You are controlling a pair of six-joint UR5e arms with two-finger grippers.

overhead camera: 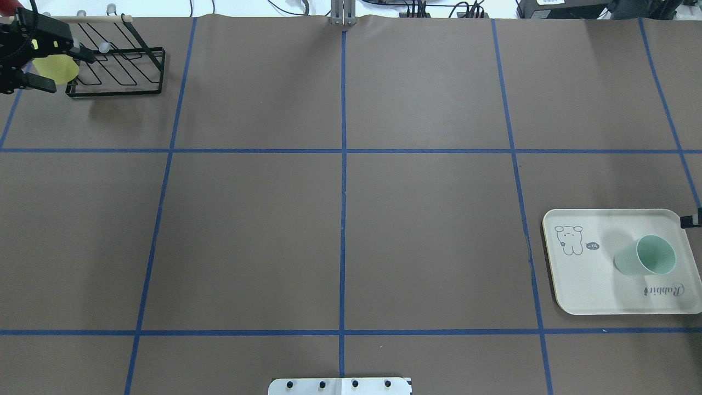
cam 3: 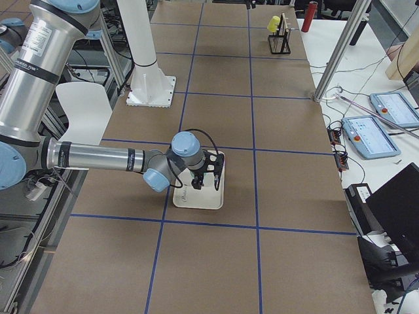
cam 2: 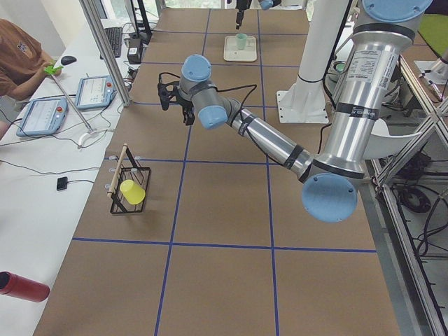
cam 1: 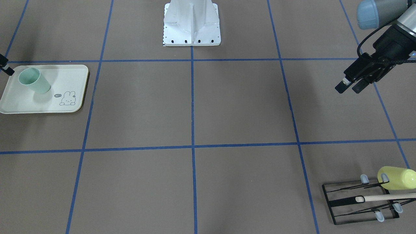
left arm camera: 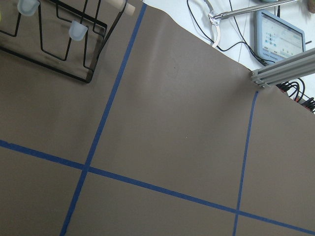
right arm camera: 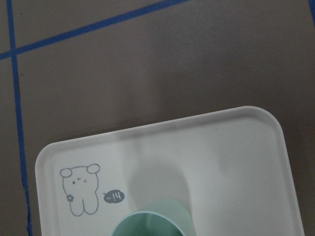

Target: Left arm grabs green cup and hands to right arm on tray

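While the green cup (cam 1: 33, 81) stood upright on the tray (cam 1: 73, 76), the left gripper (cam 1: 350, 87) hung open and empty, well away near the rack (cam 1: 339, 202), and the right gripper (cam 3: 208, 180), also open, would best lift straight up, clear of the rim.

Overhead & front cams face each other; both share tray (overhead camera: 592, 285), rack (cam 1: 341, 201); wrist cams close.
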